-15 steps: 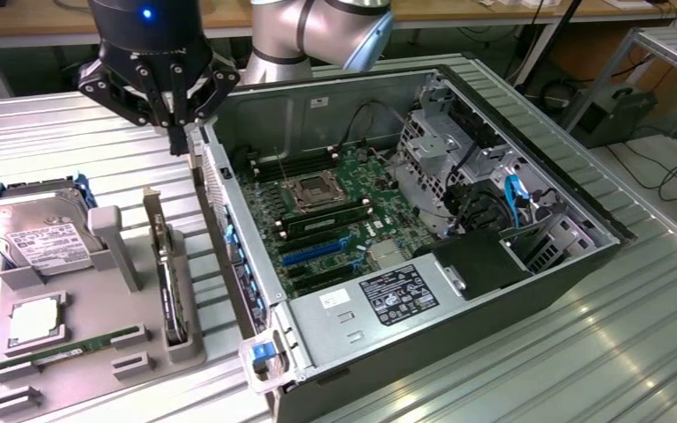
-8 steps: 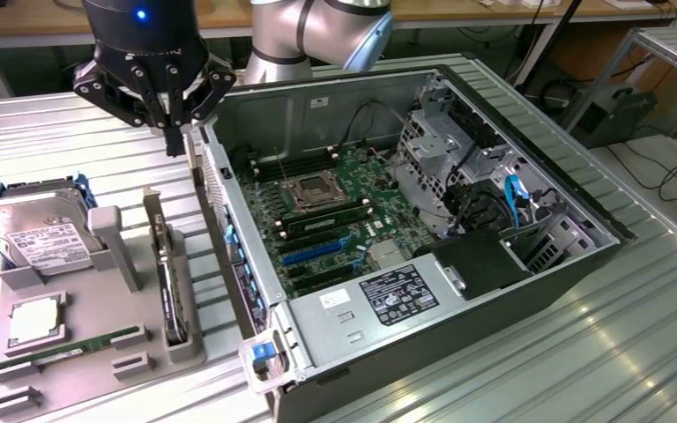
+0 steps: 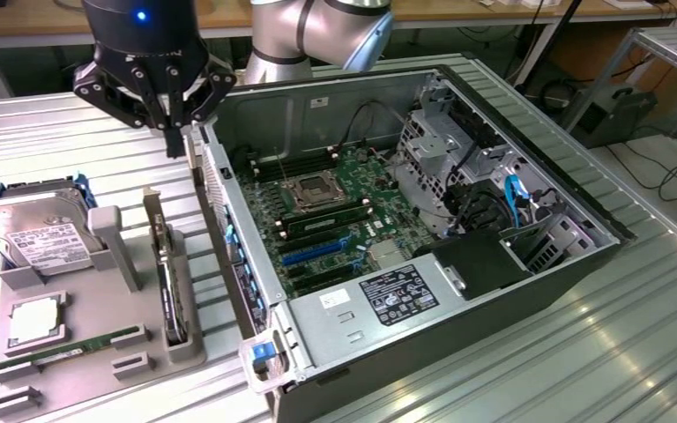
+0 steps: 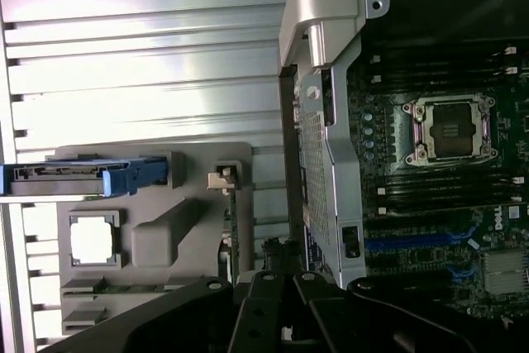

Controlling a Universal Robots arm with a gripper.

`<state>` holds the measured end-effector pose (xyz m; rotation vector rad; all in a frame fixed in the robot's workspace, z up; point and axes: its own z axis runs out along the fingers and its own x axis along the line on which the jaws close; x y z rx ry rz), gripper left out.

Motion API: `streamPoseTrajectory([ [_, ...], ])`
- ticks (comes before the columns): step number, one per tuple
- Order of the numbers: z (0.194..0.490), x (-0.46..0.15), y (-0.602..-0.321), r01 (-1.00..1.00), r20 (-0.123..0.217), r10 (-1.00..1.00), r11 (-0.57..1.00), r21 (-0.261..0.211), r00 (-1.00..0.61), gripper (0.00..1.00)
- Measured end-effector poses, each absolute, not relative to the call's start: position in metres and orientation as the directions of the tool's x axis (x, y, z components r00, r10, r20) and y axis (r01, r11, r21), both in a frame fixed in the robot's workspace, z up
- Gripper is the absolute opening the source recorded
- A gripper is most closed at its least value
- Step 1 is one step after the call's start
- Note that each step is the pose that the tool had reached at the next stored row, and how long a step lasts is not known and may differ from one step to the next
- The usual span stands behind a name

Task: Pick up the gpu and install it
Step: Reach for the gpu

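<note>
Black and thin, the gpu is seen standing on edge in the grey tray, below the gripper and well apart from it. Its long axis is laid alongside the case wall. The jaws are pressed together on nothing.

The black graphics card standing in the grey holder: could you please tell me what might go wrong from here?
The pincer is shut and empty; lowered like that, it could knock the thin black graphics card instead of gripping it.
It hangs close to the open grey computer case's wall, which a sideways move might clip.
</note>
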<state>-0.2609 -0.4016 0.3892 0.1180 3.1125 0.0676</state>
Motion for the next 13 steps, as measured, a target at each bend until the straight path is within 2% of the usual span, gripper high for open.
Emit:
streamPoseTrajectory([
  [13,0.389,-0.261,-0.415,0.075,-0.024,0.076,0.996,0.044,-0.997,0.11],
])
